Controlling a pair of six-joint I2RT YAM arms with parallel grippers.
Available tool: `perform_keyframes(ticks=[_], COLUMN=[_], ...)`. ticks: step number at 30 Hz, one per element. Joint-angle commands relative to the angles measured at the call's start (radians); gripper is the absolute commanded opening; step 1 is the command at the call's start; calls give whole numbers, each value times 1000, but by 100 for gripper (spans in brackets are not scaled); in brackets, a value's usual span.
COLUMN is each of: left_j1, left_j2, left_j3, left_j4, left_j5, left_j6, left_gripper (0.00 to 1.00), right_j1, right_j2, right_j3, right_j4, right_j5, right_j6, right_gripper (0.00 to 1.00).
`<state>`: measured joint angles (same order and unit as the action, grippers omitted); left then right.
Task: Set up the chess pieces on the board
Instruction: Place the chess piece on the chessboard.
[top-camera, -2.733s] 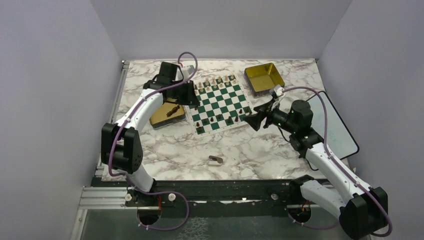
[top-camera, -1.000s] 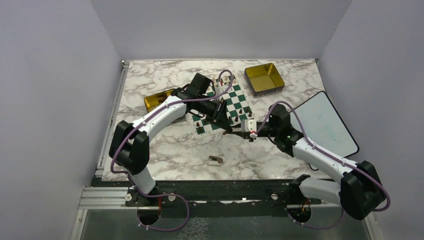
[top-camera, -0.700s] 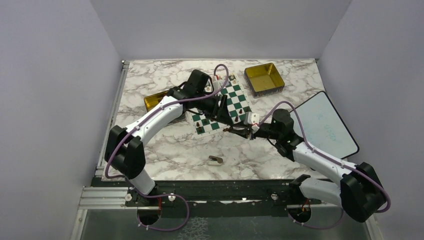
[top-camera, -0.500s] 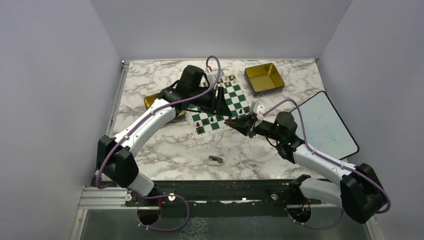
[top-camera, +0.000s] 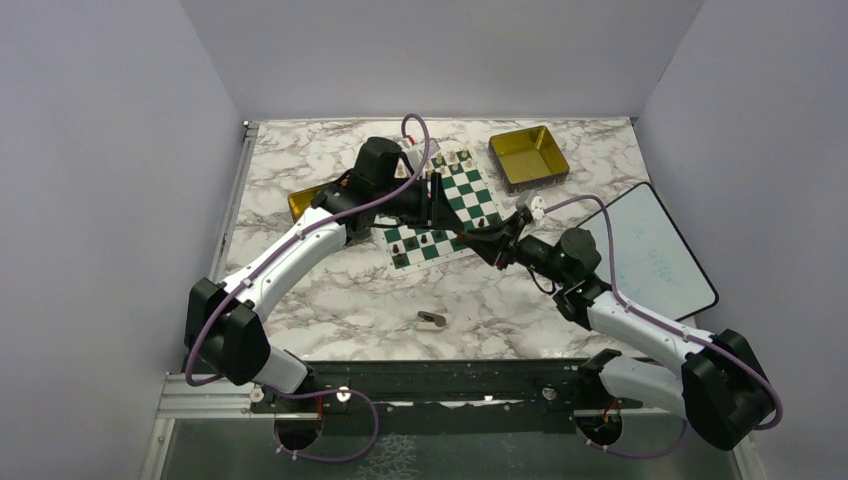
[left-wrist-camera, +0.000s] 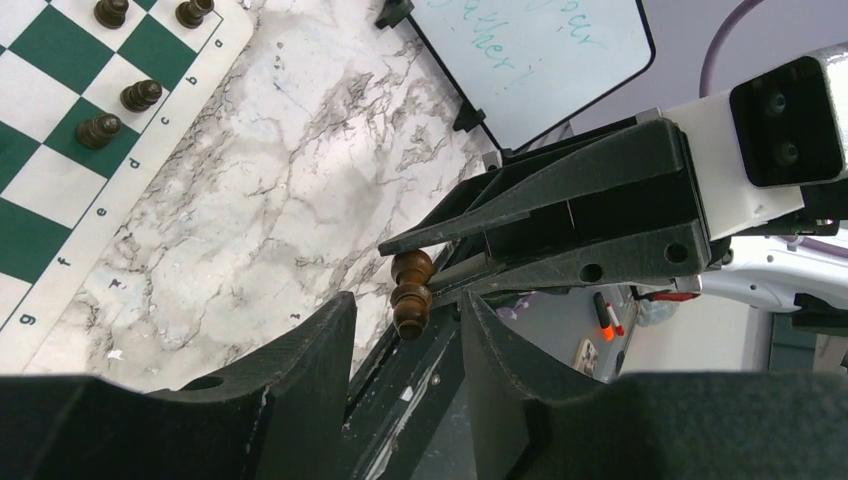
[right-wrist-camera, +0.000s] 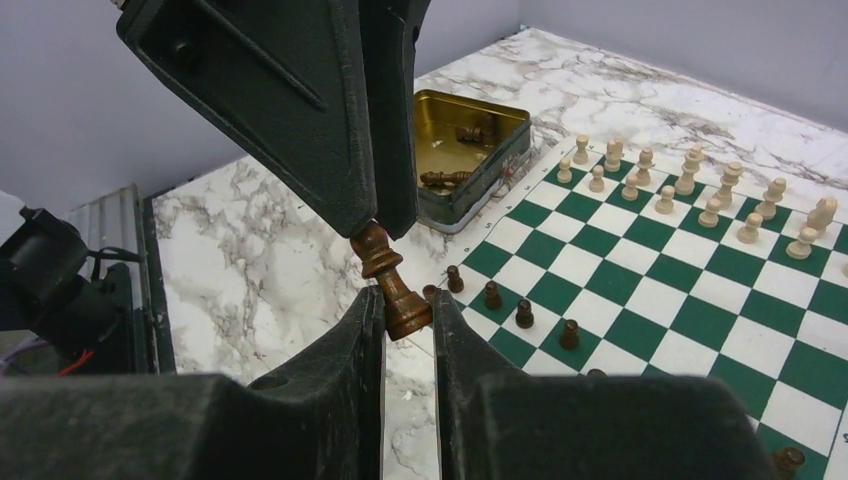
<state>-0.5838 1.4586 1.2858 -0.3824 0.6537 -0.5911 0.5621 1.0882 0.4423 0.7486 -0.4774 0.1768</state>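
Chess piece (right-wrist-camera: 385, 270), dark brown, is pinched at its fat end by the right claw (right-wrist-camera: 405, 298), low in the middle of the right wrist view. Its round top is at the tips of the left claw (left-wrist-camera: 408, 300), whose fingers stand apart. Behind, dark pawns (right-wrist-camera: 522, 313) stand on the board (right-wrist-camera: 640, 290). A gold tin (right-wrist-camera: 470, 150) sits farther up.

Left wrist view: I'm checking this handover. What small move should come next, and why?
Probably close the left gripper on the piece's top, then open the right: the left jaws still stand open, while the right gripper is shut on the dark chess piece, holding it until the left has it.
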Motion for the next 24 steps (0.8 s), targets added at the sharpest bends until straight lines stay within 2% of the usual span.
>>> perform_keyframes(ticks=[1,6,18,21,24], left_j1=[2,0,-1,-2,-1], left_j2=[-2,5,0,-3,-9], left_j3=[-4,-22,-56,-62,-61], left_j4=[51,71,136,145,138], left_j5=[4,25,64,62,33], left_j6=[-26,-43,-84,-84,-71], left_gripper=[43,41,16,11,10], right_j1=[6,6,6,6,5], right_j2=[-4,-11,8,-3,-36], right_j3=[22,21,28,21,14], right_j4=[47,45,20,7,-36], right_j5=[43,52,65,71,90], right_j6=[50,54,70,75,76], right_gripper=[4,3,4,12,30])
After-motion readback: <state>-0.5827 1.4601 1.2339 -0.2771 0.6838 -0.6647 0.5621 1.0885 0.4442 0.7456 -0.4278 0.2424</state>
